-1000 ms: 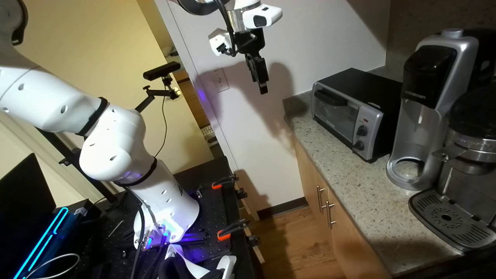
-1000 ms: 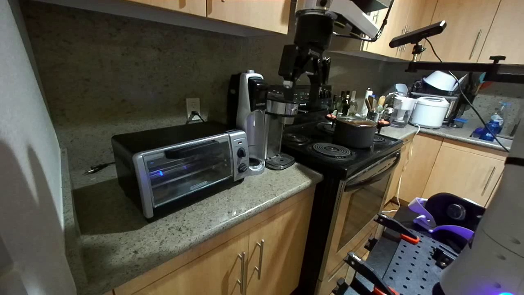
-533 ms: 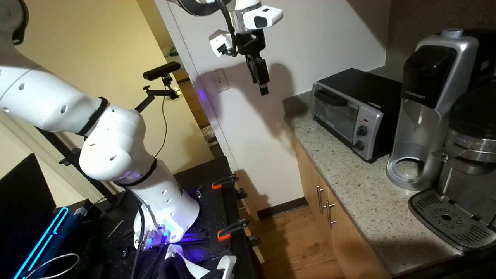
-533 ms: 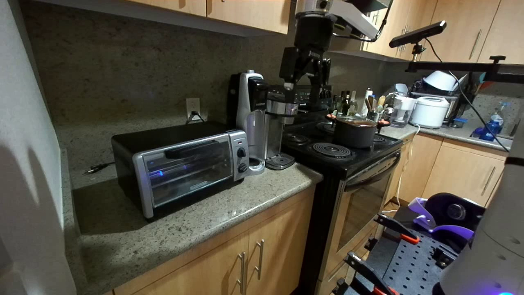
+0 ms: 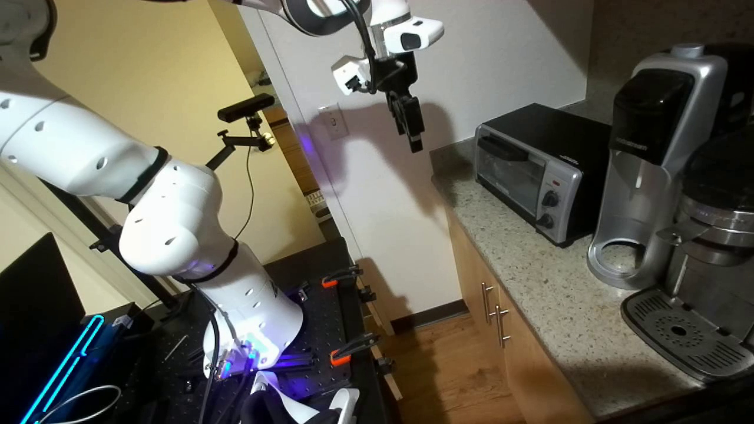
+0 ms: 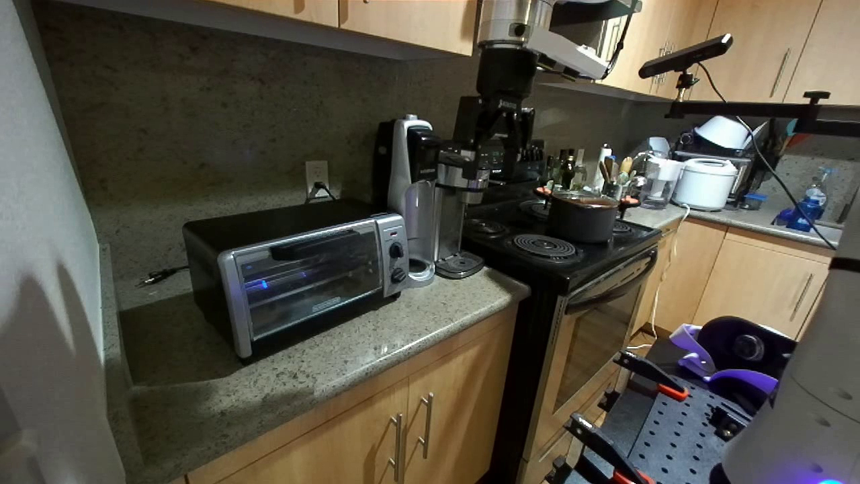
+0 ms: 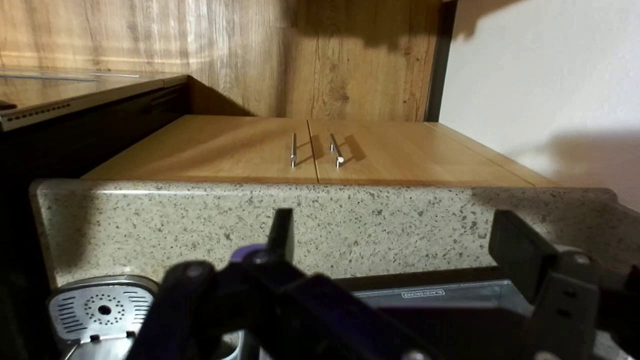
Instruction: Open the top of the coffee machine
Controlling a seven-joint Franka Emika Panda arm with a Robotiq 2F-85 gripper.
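The gripper (image 5: 412, 139) has drifted right and slightly lower in an exterior view, fingers (image 7: 517, 245) spread wide. The coffee machine (image 5: 698, 112) stands silver and upright at the frame's right, its glossy dark top (image 5: 652, 109) down. An espresso machine (image 5: 716, 288) partly hides it; the wrist view catches only a sliver.

In an exterior view, the hand (image 5: 412, 140) has shifted slightly lower and closer to the toaster oven (image 5: 539, 168).
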